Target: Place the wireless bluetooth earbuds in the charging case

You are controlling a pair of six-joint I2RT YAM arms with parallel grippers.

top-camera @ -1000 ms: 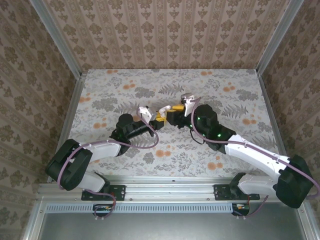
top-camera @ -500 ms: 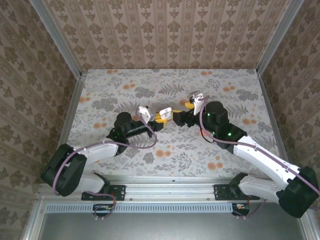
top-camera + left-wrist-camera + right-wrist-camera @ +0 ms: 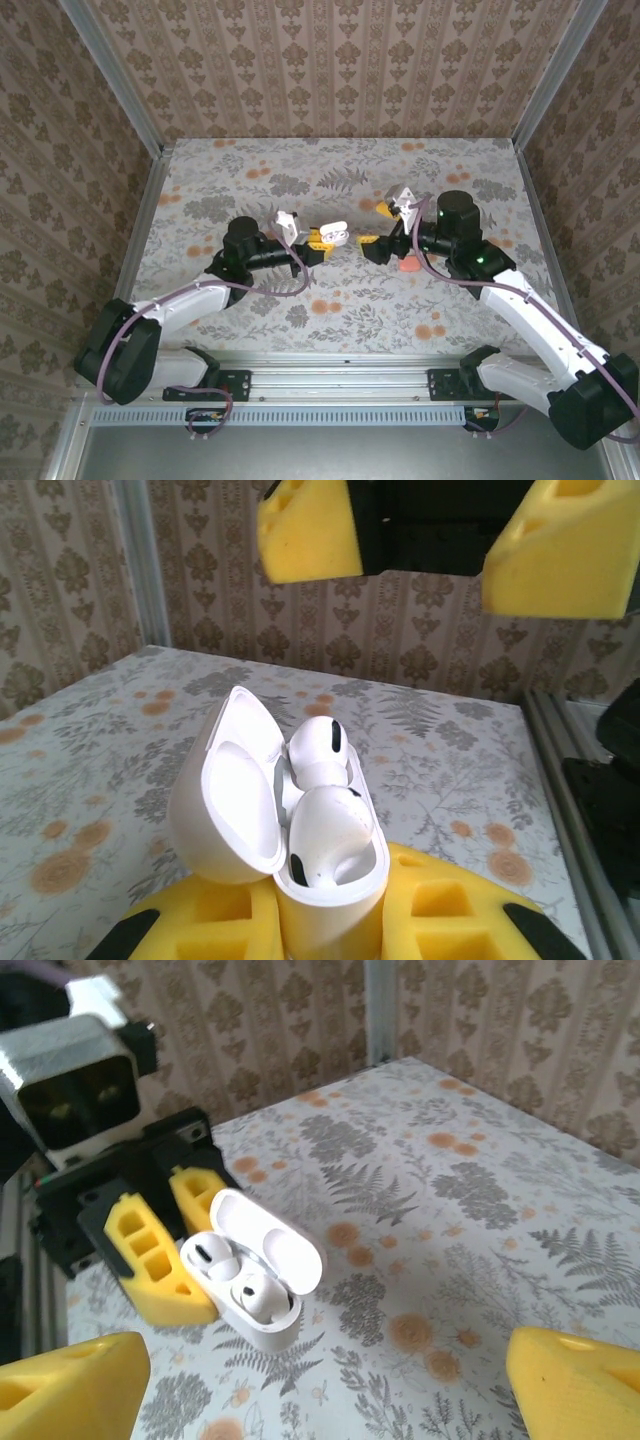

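Found both white wireless bluetooth earbuds (image 3: 322, 750) seated side by side in the wells of the white charging case (image 3: 330, 905), rounded heads poking up above the rim. Saw its lid (image 3: 225, 790) hinged wide open. Noted the case standing upright, clamped between the yellow fingers (image 3: 450, 910) of the left gripper (image 3: 325, 238), over the middle of the table (image 3: 300, 180). Saw that it did not touch the flowered cloth. Saw the right gripper (image 3: 375, 226) just to the right, pointed at the case but apart from it, holding nothing, with its own yellow fingers (image 3: 575, 1380) spread wide. Noted wallpapered panels (image 3: 340, 70) closing off the far side and both flanks of the table.
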